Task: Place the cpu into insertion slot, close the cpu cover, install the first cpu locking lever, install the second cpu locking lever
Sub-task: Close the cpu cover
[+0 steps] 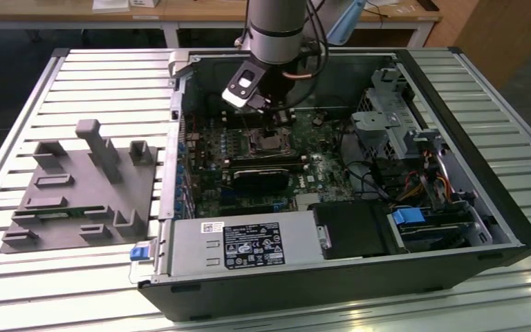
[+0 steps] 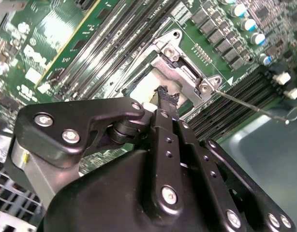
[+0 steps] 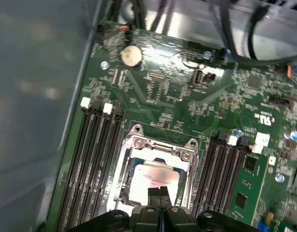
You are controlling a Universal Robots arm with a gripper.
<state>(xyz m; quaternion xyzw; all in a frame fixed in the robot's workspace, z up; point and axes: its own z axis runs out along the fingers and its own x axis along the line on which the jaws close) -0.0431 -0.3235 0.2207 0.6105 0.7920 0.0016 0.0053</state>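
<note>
The insertion slot [image 1: 265, 144] sits in the middle of the green board inside the open computer case. The cpu [image 3: 155, 175] lies in it, its silvery top showing through the window of the cpu cover [image 3: 160, 147], which lies flat over the socket. My gripper [image 3: 159, 191] hangs straight over the cpu, its two black fingertips [image 2: 166, 95] pressed together with nothing between them. I cannot tell whether they touch the chip. One thin wire locking lever [image 2: 250, 106] sticks out unlatched from a corner of the cover [image 2: 182, 70], over the memory slots.
Long black memory slots [image 3: 93, 159] flank the socket on both sides. A black block [image 1: 258, 178] lies just in front of the socket, with the power supply [image 1: 247, 245] nearer still. A drive cage [image 1: 404, 124] with cables is at the exterior view's right. A grey fixture [image 1: 81, 187] stands outside the case.
</note>
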